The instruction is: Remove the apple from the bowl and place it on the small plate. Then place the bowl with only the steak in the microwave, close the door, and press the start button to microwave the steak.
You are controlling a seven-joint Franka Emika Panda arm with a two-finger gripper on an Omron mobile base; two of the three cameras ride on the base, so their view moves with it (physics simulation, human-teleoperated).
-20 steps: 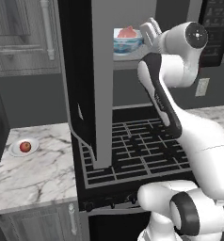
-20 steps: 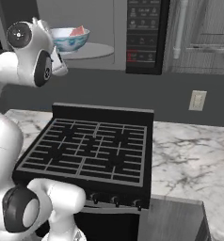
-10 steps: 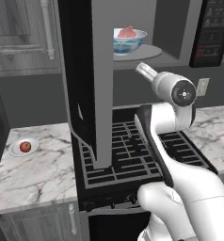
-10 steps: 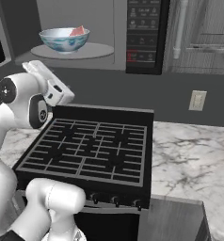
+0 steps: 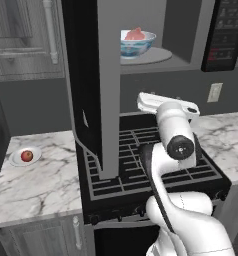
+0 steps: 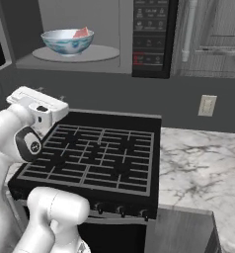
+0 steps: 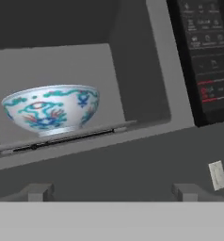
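The white arm's jaws [image 5: 143, 99] have dropped away from the microwave cavity since a second ago, when the hand was up beside the bowl, and now hang low over the black stove grate [image 6: 97, 158]. They carry nothing; they are spread wide apart.

Above and ahead of the jaws, the wide white bowl with blue patterned outside [image 7: 51, 109] sits on the round grey turntable [image 6: 76, 53] inside the large dark over-range microwave [image 6: 80, 34], with the pink-red steak [image 5: 136, 34] showing over its rim. The small round red apple [image 5: 26, 156] lies on the small flat white plate [image 5: 17, 161] on the marble bench [image 5: 36, 180], well off to the jaws' left.

So the loading looks finished. The wide dark-glass door [image 5: 93, 85] stands swung open, just left of the jaws; closing it seems the step in hand, then the start button on the black panel [image 7: 205, 56].
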